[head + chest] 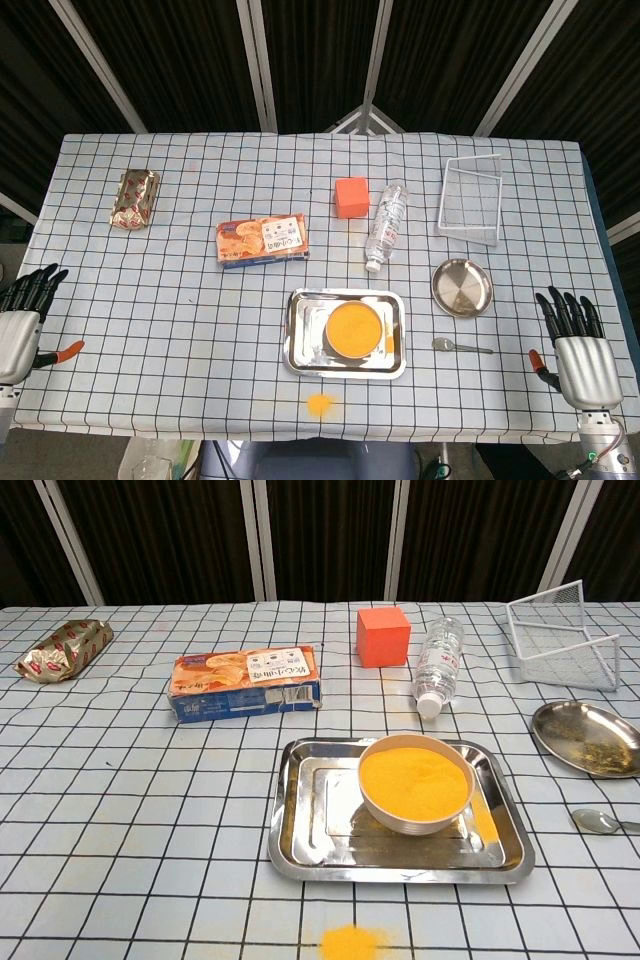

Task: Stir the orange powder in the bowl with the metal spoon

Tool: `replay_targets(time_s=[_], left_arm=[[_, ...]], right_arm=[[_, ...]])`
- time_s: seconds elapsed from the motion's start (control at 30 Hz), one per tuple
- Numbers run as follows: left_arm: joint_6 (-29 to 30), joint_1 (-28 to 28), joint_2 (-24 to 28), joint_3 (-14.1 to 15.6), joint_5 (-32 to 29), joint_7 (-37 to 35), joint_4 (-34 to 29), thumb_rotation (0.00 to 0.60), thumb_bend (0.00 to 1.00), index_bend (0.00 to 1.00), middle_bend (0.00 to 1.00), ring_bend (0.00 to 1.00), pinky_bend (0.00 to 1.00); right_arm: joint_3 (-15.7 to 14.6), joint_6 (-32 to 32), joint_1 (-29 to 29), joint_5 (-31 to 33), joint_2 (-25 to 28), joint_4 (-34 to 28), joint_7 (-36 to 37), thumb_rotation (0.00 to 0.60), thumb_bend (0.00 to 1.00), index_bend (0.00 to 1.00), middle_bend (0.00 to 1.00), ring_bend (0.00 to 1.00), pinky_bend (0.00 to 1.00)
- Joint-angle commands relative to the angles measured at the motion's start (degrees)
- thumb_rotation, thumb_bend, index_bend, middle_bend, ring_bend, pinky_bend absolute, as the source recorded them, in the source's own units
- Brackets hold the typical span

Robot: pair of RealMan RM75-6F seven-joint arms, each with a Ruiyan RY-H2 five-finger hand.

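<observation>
A bowl (355,331) (416,783) full of orange powder sits in a metal tray (305,340) (310,820) near the table's front middle. The metal spoon (460,346) (603,822) lies flat on the cloth to the right of the tray. My right hand (578,351) hovers over the table's front right, fingers spread, holding nothing, a short way right of the spoon. My left hand (22,318) is at the front left edge, fingers apart and empty. Neither hand shows in the chest view.
A spilled patch of orange powder (319,404) (350,943) lies in front of the tray. A round metal plate (461,287), a water bottle (387,226), an orange cube (351,197), a white wire basket (472,200), a biscuit box (262,241) and a foil snack pack (135,198) lie further back.
</observation>
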Motion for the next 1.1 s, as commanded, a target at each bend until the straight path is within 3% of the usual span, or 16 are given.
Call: replay_targets(time_s=[0.03, 0.2, 0.43, 0.8, 1.1], left_arm=[[0.34, 0.01, -0.09, -0.09, 0.29, -0.02, 0.26, 0.600, 0.02, 0.00, 0.00, 0.00, 0.00], [0.75, 0.04, -0.25, -0.06, 0.78, -0.06, 0.73, 0.600, 0.02, 0.00, 0.00, 0.00, 0.00], [0.33, -0.16, -0.32, -0.21, 0.44, -0.41, 0.79, 0.600, 0.02, 0.00, 0.00, 0.00, 0.00], [1.26, -0.09, -0.75, -0.47, 0.85, -0.12, 1.40, 0.600, 0.02, 0.00, 0.00, 0.00, 0.00], [1.30, -0.25, -0.76, -0.83, 0.61, -0.08, 1.48, 0.600, 0.02, 0.00, 0.00, 0.00, 0.00]], right_arm=[[-0.09, 0.06, -0.03, -0.15, -0.05, -0.06, -0.08, 0.600, 0.38, 0.00, 0.00, 0.00, 0.00], [-0.66, 0.15, -0.17, -0.90, -0.33, -0.55, -0.56, 0.600, 0.38, 0.01, 0.00, 0.00, 0.00], [-1.35, -2.89, 0.69, 0.06, -1.77, -3.63, -1.38, 0.600, 0.38, 0.34, 0.01, 0.00, 0.00], [-0.49, -9.32, 3.66, 5.46, -8.29, -3.62, -11.24, 0.600, 0.38, 0.45, 0.06, 0.00, 0.00], [1.44, -10.89, 4.51, 10.90, -13.51, 0.63, -13.52, 0.600, 0.38, 0.46, 0.07, 0.00, 0.00]])
